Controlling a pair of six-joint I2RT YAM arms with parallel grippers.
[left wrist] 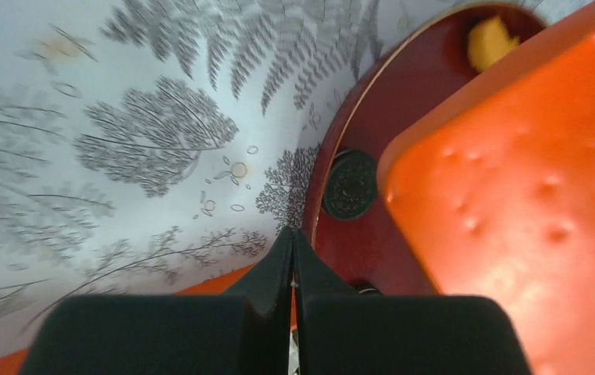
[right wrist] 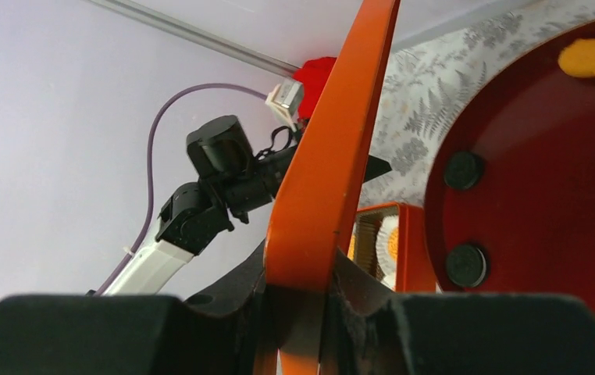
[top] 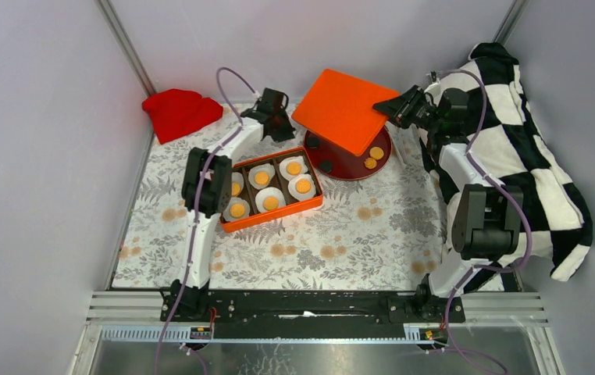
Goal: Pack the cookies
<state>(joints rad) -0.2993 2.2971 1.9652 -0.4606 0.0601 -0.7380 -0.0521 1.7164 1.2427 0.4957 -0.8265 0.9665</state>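
Orange lid point(top: 343, 109) hangs tilted, pinched by outstretched right fingers point(right wrist: 228, 301); left fingers point(left wrist: 272, 275) closed, reaching forward.

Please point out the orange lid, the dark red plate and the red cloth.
orange lid point(top: 341, 109): top external view, middle of its flat face.
dark red plate point(top: 349, 168): top external view, bare front part.
red cloth point(top: 181, 112): top external view, its middle.

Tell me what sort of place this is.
Probably a robot lab cell staged for packing: bare grey walls, two arms bolted to an aluminium rail, and a fern-print tablecloth carrying an orange box of cookies.
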